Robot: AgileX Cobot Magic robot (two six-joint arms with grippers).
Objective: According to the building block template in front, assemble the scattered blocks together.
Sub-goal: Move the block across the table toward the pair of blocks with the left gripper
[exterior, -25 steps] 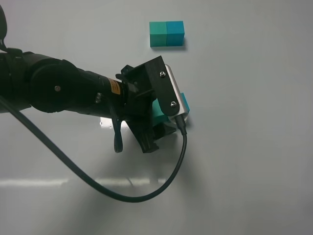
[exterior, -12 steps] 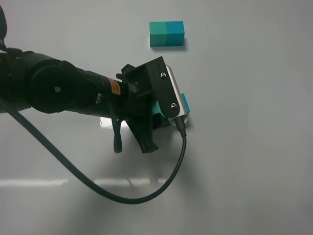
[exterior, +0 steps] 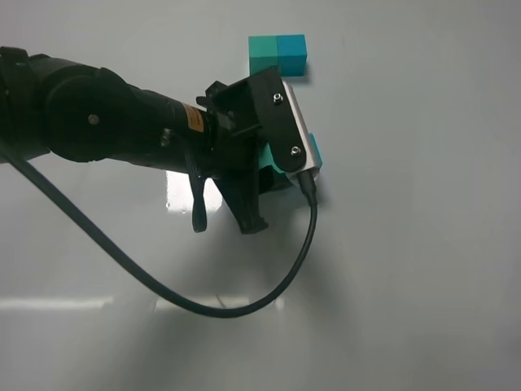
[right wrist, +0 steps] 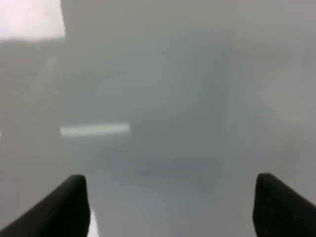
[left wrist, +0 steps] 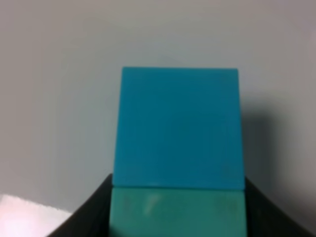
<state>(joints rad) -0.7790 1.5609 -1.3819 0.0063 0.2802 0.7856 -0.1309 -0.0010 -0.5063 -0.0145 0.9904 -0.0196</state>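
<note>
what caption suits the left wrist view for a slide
Teal-blue cube flush against the sea-green cube gripped by the left pincer.

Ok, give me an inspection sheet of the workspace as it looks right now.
Surface: plain pale table, some glare.
Job's things: template bar stands apart from the loose cubes; teal-blue cube sits flush against sea-green cube.
Clutter: nothing seen.
Grippers: left fingers hug the sea-green cube's sides; right fingers apart, nothing between.
Cables: black cable loops from the left wrist above the table.
Surroundings: nothing seen.
</note>
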